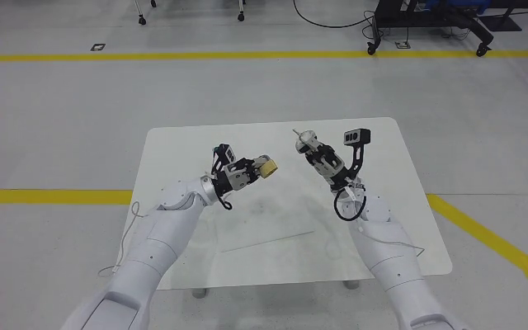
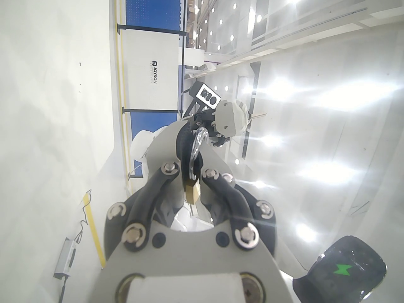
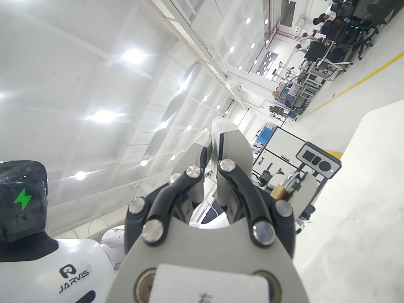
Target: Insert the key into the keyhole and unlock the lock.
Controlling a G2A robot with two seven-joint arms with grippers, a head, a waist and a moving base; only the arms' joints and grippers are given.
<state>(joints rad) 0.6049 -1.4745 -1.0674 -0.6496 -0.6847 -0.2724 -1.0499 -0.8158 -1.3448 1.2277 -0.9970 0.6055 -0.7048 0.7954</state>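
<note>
Both arms are raised above the white table [image 1: 272, 247]. My left gripper [image 1: 252, 170] is shut on a brass padlock [image 1: 266, 167]. In the left wrist view its brass body [image 2: 192, 192] sits between the fingers [image 2: 193, 171], and the silver shackle [image 2: 198, 141] points up. My right gripper [image 1: 310, 147] is shut on the key [image 1: 299, 134], whose thin tip sticks out beyond the fingers and points toward the table's far edge. The closed fingers [image 3: 232, 145] hide the key's head. Key and padlock are a short gap apart, not touching.
The table's rounded far edge [image 1: 272, 125] lies just beyond both grippers. A yellow line [image 1: 247, 56] crosses the floor behind it, with wheeled carts [image 1: 429, 25] at the back right. A clear sheet [image 1: 264, 235] lies on the table's near part.
</note>
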